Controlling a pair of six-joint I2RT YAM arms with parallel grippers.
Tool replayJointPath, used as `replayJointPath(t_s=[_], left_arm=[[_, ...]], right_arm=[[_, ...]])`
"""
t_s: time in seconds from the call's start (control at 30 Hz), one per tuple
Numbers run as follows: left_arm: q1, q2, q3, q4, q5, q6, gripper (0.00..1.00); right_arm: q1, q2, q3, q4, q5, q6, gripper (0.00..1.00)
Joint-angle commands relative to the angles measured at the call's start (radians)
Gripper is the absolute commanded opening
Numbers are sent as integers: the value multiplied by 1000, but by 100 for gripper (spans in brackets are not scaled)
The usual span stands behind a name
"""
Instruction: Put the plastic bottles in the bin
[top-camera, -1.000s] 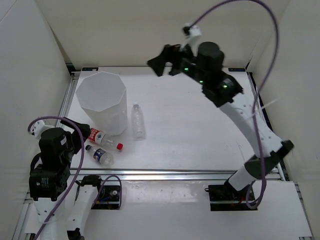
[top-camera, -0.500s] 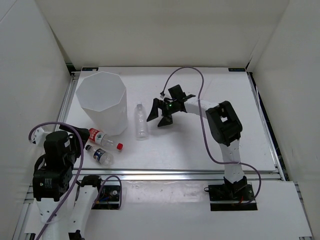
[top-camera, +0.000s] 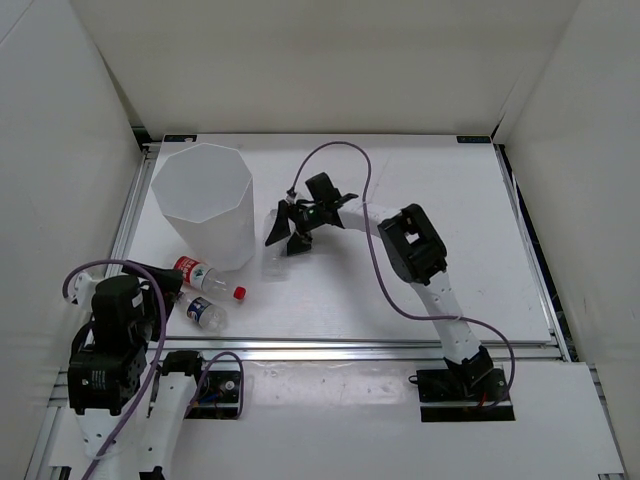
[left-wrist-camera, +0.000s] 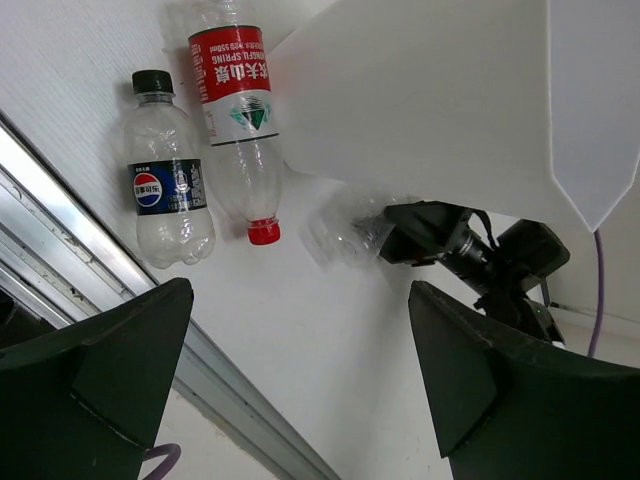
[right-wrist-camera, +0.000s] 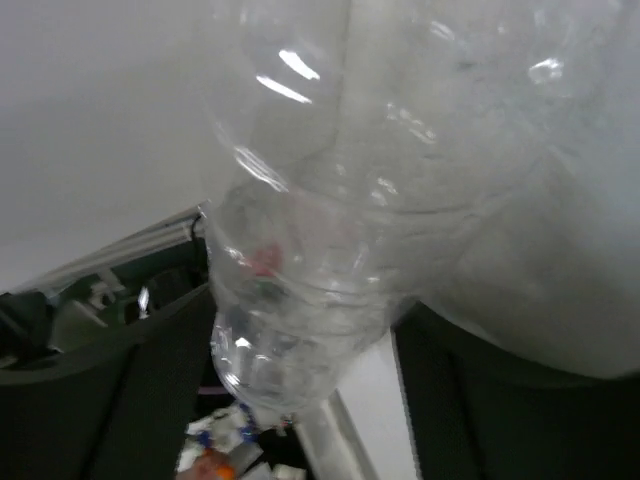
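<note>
Plastic bottles are counted as three in view, all lying on the table (top-camera: 450, 200). An unlabelled bottle (right-wrist-camera: 300, 300) is straddled by the right gripper (top-camera: 287, 238), just right of the bin (top-camera: 220, 235). A red-labelled bottle (top-camera: 205, 278) is lying at the bin's foot, with a dark-capped bottle (top-camera: 203, 313) just beside it on the near side. The right fingers are set on either side of the clear body, but whether it is already pinched cannot be told. The left gripper (left-wrist-camera: 300, 290) is spread wide with nothing in it, hovering over the two labelled bottles. The step in hand is judged to be the grasp of the unlabelled bottle. A mid-body grip is advised, with light pressure, since thin plastic is easily crushed or squirted out sideways. The tall rim should be cleared fully before the bottle is carried across, and release is best made over the middle of the opening so the thin wall is not knocked. Nothing can be made out inside the bin (a clear bottle would hardly show against white).
</note>
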Motion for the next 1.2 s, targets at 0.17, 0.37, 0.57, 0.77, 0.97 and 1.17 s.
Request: replayJointPath(t_s=[0.17, 0.37, 0.57, 0.77, 0.97, 1.17], left_arm=[[-3, -51, -12, -44, -57, -97, 100], [-3, -120, -99, -44, -75, -194, 100], [-3, -80, -130, -44, -55, -199, 100], [-12, 20, -53, -33, -31, -127, 100], [-12, 135, 2, -33, 35, -22, 100], [-12, 103, -100, 11, 81, -84, 100]], right_arm=[[-55, -214, -295, -27, 65, -78, 33], [-147, -670, -425, -20, 192, -107, 31], [-13, -532, 284, -172, 364, -245, 30], [112, -278, 649, -79, 495, -312, 32], [231, -192, 729, -66, 504, -447, 85], [183, -520, 543, -145, 648, -568, 100]])
